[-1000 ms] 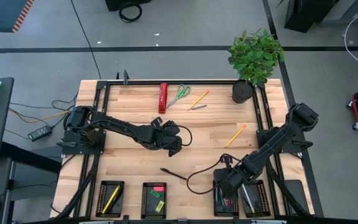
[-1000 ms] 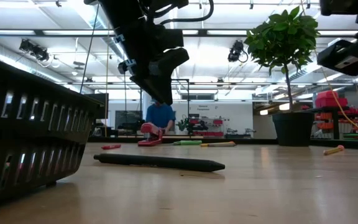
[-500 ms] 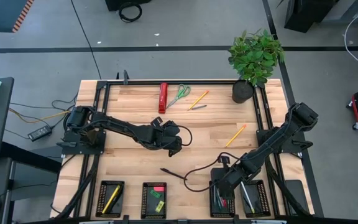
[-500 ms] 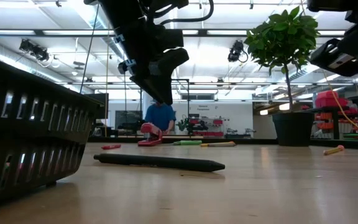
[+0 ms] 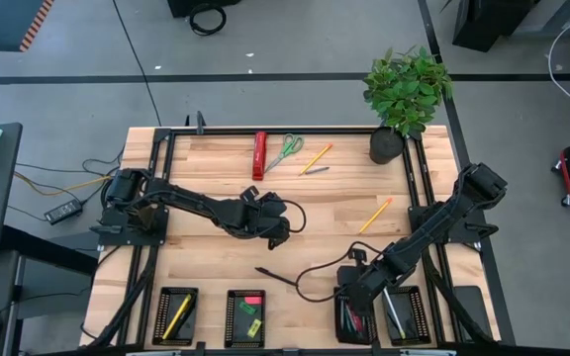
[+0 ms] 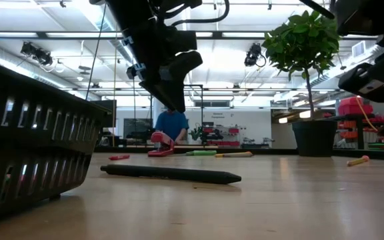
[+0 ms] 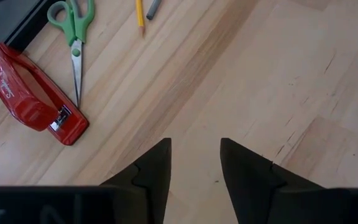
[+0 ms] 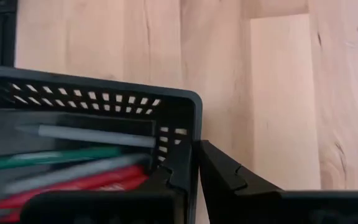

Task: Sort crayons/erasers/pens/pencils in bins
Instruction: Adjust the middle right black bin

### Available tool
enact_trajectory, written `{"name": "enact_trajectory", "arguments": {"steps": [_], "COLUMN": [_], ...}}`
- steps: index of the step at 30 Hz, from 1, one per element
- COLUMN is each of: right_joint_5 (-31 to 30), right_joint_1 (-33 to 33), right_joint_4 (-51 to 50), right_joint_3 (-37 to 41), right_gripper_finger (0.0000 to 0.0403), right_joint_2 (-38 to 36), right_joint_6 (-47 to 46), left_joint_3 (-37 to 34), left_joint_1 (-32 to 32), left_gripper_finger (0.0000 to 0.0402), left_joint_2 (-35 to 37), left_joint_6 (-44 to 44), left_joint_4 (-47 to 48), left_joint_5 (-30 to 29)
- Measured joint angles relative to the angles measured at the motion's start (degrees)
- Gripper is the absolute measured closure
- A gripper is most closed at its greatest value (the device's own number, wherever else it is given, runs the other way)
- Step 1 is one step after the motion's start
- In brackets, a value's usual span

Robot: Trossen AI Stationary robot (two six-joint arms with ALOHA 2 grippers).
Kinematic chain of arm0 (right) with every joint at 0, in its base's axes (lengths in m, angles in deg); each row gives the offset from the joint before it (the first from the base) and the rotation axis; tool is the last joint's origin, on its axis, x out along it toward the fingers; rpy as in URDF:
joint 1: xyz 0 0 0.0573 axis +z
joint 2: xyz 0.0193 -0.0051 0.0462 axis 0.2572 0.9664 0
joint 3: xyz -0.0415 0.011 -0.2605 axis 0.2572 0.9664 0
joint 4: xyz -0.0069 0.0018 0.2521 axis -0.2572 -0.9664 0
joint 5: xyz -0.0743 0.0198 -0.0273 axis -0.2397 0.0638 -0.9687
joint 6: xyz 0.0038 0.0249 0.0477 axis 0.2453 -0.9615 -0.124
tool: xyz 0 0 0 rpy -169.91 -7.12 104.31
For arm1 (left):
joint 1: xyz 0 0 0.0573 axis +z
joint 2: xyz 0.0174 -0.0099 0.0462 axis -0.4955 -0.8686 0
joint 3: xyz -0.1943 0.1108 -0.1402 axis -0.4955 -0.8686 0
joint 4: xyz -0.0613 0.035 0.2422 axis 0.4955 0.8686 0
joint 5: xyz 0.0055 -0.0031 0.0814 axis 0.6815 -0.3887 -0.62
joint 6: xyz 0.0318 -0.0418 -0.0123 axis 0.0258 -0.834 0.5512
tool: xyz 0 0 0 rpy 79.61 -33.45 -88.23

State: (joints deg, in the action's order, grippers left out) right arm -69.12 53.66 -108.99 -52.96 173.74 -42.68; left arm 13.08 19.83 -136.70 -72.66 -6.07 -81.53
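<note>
My right gripper (image 5: 349, 293) is at the far left corner of the third bin (image 5: 353, 316) on the near edge, shut on its wall. That bin holds red, green and grey crayons (image 8: 73, 180). Over the table's middle, my left gripper (image 5: 283, 230) hangs open with nothing between its fingers (image 7: 196, 158). A black pen (image 5: 277, 277) lies flat on the table between the two grippers. The first bin (image 5: 176, 314) holds a yellow pencil. Pink and green erasers lie in the second bin (image 5: 246, 315). Two more pencils (image 5: 375, 215) (image 5: 316, 158) and a grey pen (image 5: 315, 170) lie farther off. My right gripper has the third bin's side wall (image 8: 193, 134) just below its far corner, one finger (image 8: 173, 180) inside the bin and one (image 8: 229, 169) outside. The fingers come from above, slanting down. The gripper's own body hides whether the bin's bottom stays on the table.
A red stapler (image 5: 259, 155) and green-handled scissors (image 5: 285, 150) lie at the far edge, and a potted plant (image 5: 404, 94) stands at the far right corner. A fourth bin (image 5: 402, 314) sits right of the third. Bare wood lies around the black pen (image 6: 169, 173).
My right gripper has shifted a little toward the table's left edge and down, tipping steeper, and its fingers have stayed as they were.
</note>
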Motion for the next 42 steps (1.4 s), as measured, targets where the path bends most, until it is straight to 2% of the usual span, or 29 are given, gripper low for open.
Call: {"name": "enact_trajectory", "arguments": {"steps": [35, 42], "right_joint_5": [-2.16, -2.19], "right_joint_1": [-0.15, -0.13], "right_joint_4": [-0.99, -1.38], "right_joint_3": [-1.98, -3.85], "right_gripper_finger": [0.0367, 0.0332], "right_joint_2": [-0.22, -0.24], "right_joint_6": [4.05, 4.63], "left_joint_3": [0.00, 0.00], "left_joint_1": [0.07, 0.00], "left_gripper_finger": [0.0250, 0.0248], "left_joint_2": [0.00, 0.00], "left_joint_6": [1.76, 1.74], "left_joint_4": [-0.46, -0.46], "left_joint_5": [-0.02, -0.02]}}
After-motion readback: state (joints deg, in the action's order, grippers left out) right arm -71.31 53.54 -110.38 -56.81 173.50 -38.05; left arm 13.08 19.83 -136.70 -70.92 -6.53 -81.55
